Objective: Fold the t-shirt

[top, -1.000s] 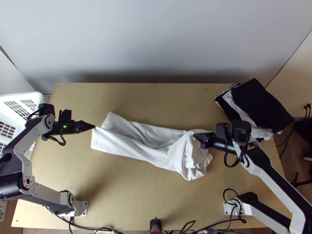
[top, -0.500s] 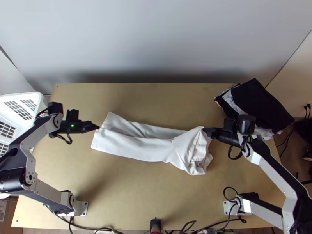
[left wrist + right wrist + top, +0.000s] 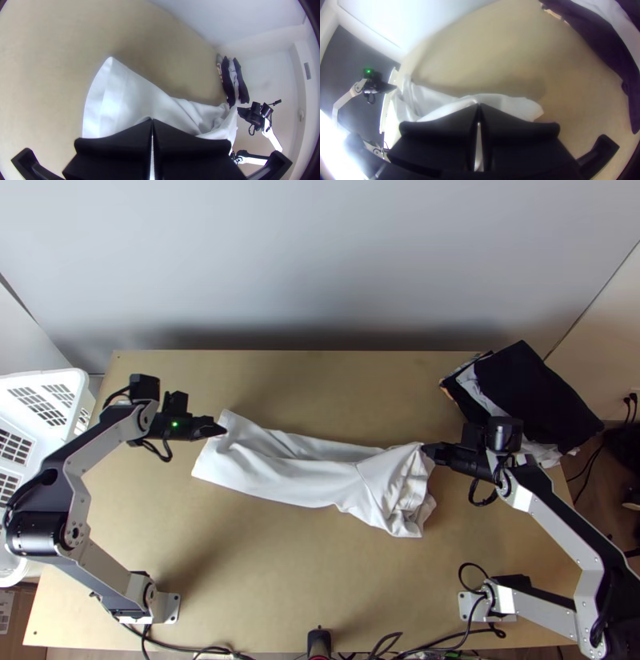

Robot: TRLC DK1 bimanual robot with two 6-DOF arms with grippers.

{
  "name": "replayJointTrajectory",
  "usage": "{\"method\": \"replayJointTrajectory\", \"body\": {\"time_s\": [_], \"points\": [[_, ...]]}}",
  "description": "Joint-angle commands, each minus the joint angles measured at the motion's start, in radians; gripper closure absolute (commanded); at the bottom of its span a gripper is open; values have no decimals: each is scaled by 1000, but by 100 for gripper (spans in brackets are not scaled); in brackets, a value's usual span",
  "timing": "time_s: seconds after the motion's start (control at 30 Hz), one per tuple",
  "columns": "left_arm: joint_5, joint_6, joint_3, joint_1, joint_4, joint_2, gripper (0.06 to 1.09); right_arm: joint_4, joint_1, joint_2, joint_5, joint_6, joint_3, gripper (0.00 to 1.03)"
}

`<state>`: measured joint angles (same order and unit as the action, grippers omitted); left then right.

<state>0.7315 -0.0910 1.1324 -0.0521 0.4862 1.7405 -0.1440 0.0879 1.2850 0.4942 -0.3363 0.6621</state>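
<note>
Table: wh. basket at L edge, contents can't tell; wh. t-shirt mid-table, lengthwise L–R, bunched toward R edge; clothes stack at far R corner; L gripper closed on shirt's L end, R gripper closed on R end.

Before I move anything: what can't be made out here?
T-shirt underside: top view, under its own folds.
Grip depth, left gripper: left wrist view, behind its fingers.
Grip depth, right gripper: right wrist view, behind its fingers.
Rest of basket: top view, cut off by left edge.
Lower clothes: top view, mostly under black garment.
</note>
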Motion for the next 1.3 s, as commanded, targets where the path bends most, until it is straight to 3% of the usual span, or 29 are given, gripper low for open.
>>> {"method": "replayJointTrajectory", "body": {"time_s": [0.0, 0.13, 0.17, 0.23, 0.27, 0.3, 0.47, 0.63, 0.77, 1.03, 1.17, 1.27], "points": [[-11, -26, 30, 38, -11, 33, 105, 0, -25, 48, -40, -1, -4, 100], [-15, -27, 27, 40, -11, 34, 105, 3, -42, 62, -49, -7, -1, 96], [-15, -27, 27, 40, -11, 33, 105, 3, -47, 63, -49, -12, 2, 82], [-15, -27, 27, 40, -11, 31, 105, 3, -60, 68, -52, -30, 11, 37], [-17, -27, 27, 38, -11, 30, 105, -5, -70, 74, -54, -30, 25, 24], [-17, -27, 27, 38, -11, 28, 105, -19, -82, 74, -54, -32, 45, 20], [-18, -29, 23, 34, -9, 24, 105, -172, -68, -21, -40, -148, 246, 19], [-30, -32, 15, 28, -8, 17, 105, -282, 188, -58, 21, -383, 441, 19], [-35, -32, 17, 17, -8, 17, 105, -299, 401, 28, 75, -566, 429, 19], [-57, -65, 12, -2, -8, 19, 105, -243, 546, 361, 75, -593, 478, 19], [-195, -64, -22, 14, -74, 33, 105, -124, 595, 462, 73, -580, 498, 19], [-241, -67, -31, 14, -109, 36, 105, -46, 627, 517, 53, -546, 501, 19]]}}
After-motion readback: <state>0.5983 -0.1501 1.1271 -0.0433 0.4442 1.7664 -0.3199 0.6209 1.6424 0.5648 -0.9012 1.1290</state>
